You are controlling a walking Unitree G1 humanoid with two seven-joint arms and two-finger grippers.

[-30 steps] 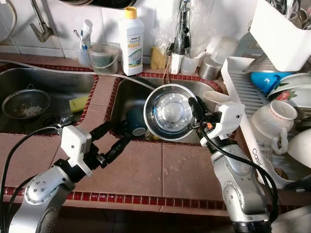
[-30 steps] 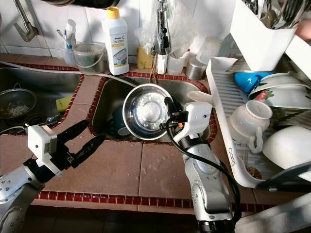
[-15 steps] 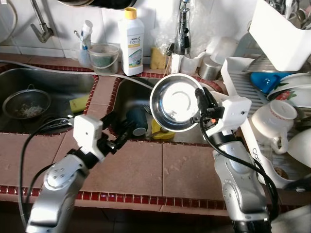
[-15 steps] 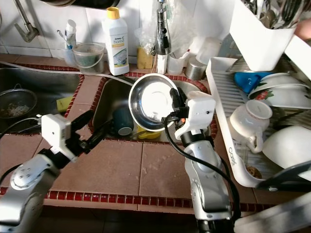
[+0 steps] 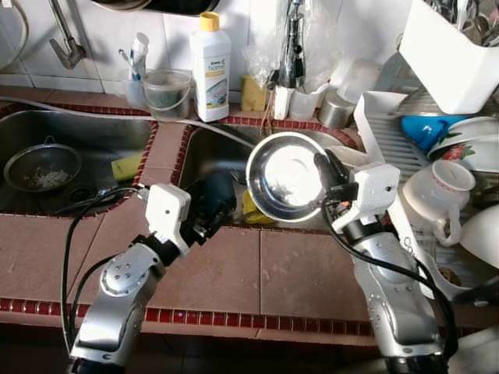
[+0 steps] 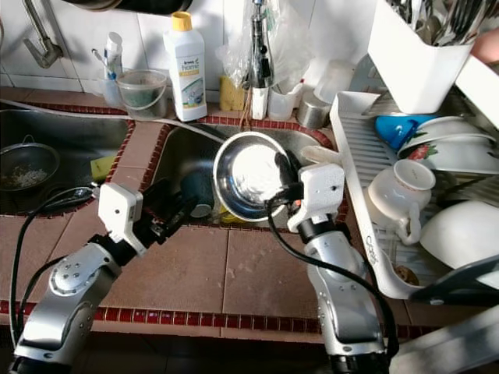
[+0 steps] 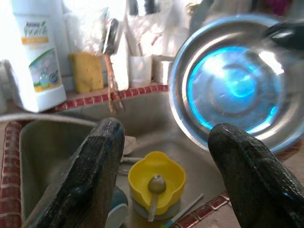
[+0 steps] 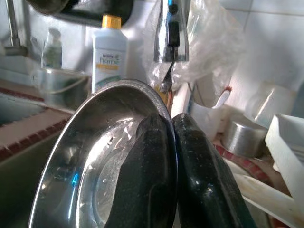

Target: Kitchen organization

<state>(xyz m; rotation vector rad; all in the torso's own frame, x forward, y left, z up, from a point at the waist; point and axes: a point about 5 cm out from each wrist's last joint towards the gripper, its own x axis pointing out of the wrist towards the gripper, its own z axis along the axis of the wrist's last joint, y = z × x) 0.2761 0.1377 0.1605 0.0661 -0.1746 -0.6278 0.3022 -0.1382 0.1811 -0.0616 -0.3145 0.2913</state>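
Steel bowl (image 5: 290,176) hangs tilted over the right sink basin (image 5: 209,156), my right pincer (image 5: 327,178) clamped thinly on its wet rim, so I fear it slipping while my left pincer (image 6: 173,211) gapes empty

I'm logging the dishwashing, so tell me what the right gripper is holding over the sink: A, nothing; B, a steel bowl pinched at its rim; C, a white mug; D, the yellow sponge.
B: the right gripper is shut on the rim of the steel bowl, one finger inside and one outside, holding it tilted over the right sink basin.
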